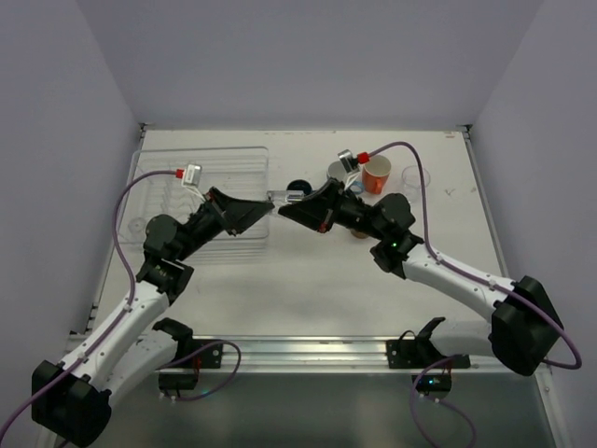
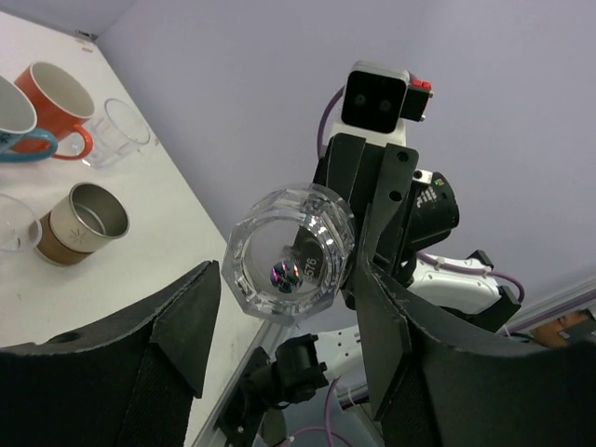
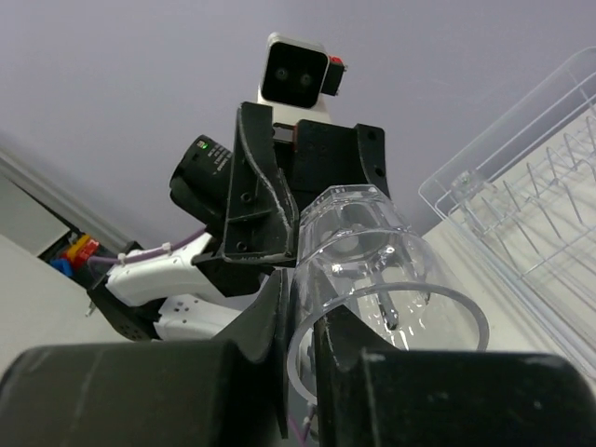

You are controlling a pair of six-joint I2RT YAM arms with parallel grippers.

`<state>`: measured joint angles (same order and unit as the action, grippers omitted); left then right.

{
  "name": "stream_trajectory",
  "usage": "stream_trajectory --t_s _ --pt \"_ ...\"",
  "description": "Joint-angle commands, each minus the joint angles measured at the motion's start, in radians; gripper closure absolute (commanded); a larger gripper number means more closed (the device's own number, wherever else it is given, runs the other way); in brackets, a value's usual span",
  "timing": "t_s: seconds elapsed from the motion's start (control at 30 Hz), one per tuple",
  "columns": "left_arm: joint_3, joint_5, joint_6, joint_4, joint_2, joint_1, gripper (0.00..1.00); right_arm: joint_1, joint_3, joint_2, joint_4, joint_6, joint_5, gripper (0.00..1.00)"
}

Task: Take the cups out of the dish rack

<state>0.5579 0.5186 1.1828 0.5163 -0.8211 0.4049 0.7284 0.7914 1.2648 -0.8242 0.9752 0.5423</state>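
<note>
The two arms meet nose to nose above the table, just right of the rack, with a clear cup held in the air between them. The cup lies on its side, its base toward the left arm and its open mouth toward the right arm. The right gripper is pinching it by the rim: its own wrist view shows the thin wall of the mouth caught between the two black fingers, one inside and one outside. The left gripper is spread wide, its fingers standing on either side of the faceted base, which shows end-on in its wrist view. Whether those fingers touch the cup cannot be told. The cup is clear of the rack and of the table. The rack is a shallow tray of clear ridged plastic on the left half of the table, and the left arm reaches across its near right corner. A clear cup can be made out in the rack's near left corner. The other cups stand upright on the table, right of the rack and behind the right arm. Among them are an orange mug with a blue mug just beside it, a tan cup, a dark cup near the held one, and another clear cup farthest right.
</note>
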Motion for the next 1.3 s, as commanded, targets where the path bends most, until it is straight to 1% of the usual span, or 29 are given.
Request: stream_trajectory --t_s 0.0,0.03,0.07,0.1,0.13,0.17,0.2,0.23,0.27,0.3,0.33,0.37,0.4,0.43,0.47,0.5,0.53,0.57,0.6,0.67,0.7,0.87,0.93,1.07,1.17,1.27 --pt "0.020 -0.014 -0.044 0.039 0.011 0.012 0.34 0.006 0.000 -0.045 -0.021 -0.035 -0.050 1.00" --pt "0.051 -0.018 -0.093 -0.026 0.014 0.012 0.16 0.006 -0.003 -0.073 0.008 -0.050 -0.067 1.00" --pt "0.071 -0.026 -0.122 -0.070 0.016 0.012 0.10 0.006 -0.001 -0.090 0.048 -0.090 -0.096 1.00" --pt "0.092 -0.051 -0.190 -0.161 0.026 0.012 0.02 0.006 0.005 -0.125 0.144 -0.114 -0.111 1.00" --pt "0.132 -0.070 -0.227 -0.201 0.034 0.014 0.00 0.003 0.014 -0.145 0.195 -0.169 -0.131 1.00" --pt "0.151 -0.086 -0.264 -0.241 0.054 0.012 0.00 0.003 0.020 -0.165 0.309 -0.200 -0.175 1.00" --pt "0.171 -0.130 -0.302 -0.283 0.066 0.012 0.00 -0.004 0.028 -0.186 0.380 -0.232 -0.198 1.00" --pt "0.194 -0.159 -0.386 -0.389 0.077 0.012 0.00 -0.012 0.046 -0.227 0.451 -0.266 -0.228 1.00" --pt "0.239 -0.207 -0.429 -0.442 0.098 0.012 0.00 -0.018 0.057 -0.248 0.602 -0.333 -0.293 1.00" --pt "0.258 -0.230 -0.507 -0.534 0.109 0.012 0.00 -0.046 0.069 -0.266 0.685 -0.366 -0.329 1.00" --pt "0.270 -0.255 -0.546 -0.583 0.120 0.012 0.00 -0.064 0.104 -0.293 0.767 -0.425 -0.372 1.00" --pt "0.284 -0.291 -0.578 -0.616 0.144 0.012 0.00 -0.085 0.115 -0.304 0.907 -0.450 -0.411 1.00" --pt "0.284 -0.308 -0.635 -0.639 0.155 0.012 0.00 -0.153 0.123 -0.312 0.966 -0.469 -0.454 1.00" --pt "0.283 -0.327 -0.658 -0.686 0.166 0.012 0.00 -0.191 0.144 -0.315 1.023 -0.499 -0.476 1.00" --pt "0.271 -0.354 -0.681 -0.705 0.184 0.012 0.00 -0.225 0.157 -0.308 1.127 -0.518 -0.516 1.00" --pt "0.263 -0.365 -0.702 -0.720 0.192 0.012 0.00 -0.281 0.166 -0.295 1.175 -0.538 -0.551 1.00" --pt "0.254 -0.376 -0.741 -0.746 0.200 0.012 0.00 -0.311 0.193 -0.279 1.219 -0.575 -0.630 1.00" --pt "0.244 -0.396 -0.755 -0.759 0.210 0.012 0.00 -0.334 0.209 -0.231 1.297 -0.592 -0.668 1.00" --pt "0.228 -0.402 -0.784 -0.774 0.215 0.012 0.00 -0.377 0.219 -0.207 1.327 -0.607 -0.695 1.00" --pt "0.212 -0.414 -0.811 -0.783 0.221 0.014 0.00 -0.415 0.262 -0.144 1.400 -0.642 -0.737 1.00" --pt "0.208 -0.414 -0.827 -0.788 0.220 0.012 0.00 -0.446 0.269 -0.093 1.402 -0.653 -0.748 1.00" --pt "0.194 -0.436 -0.902 -0.832 0.229 0.012 0.00 -0.526 0.337 0.094 1.471 -0.702 -0.729 1.00" --pt "0.183 -0.446 -0.919 -0.840 0.240 0.012 0.00 -0.537 0.362 0.183 1.475 -0.714 -0.726 1.00" --pt "0.165 -0.437 -0.917 -0.831 0.270 0.012 0.00 -0.538 0.399 0.292 1.493 -0.722 -0.713 1.00" --pt "0.166 -0.422 -0.920 -0.831 0.273 0.012 0.00 -0.538 0.419 0.341 1.496 -0.722 -0.682 1.00" --pt "0.165 -0.423 -0.920 -0.831 0.278 0.014 0.00 -0.537 0.410 0.357 1.473 -0.724 -0.668 1.00"
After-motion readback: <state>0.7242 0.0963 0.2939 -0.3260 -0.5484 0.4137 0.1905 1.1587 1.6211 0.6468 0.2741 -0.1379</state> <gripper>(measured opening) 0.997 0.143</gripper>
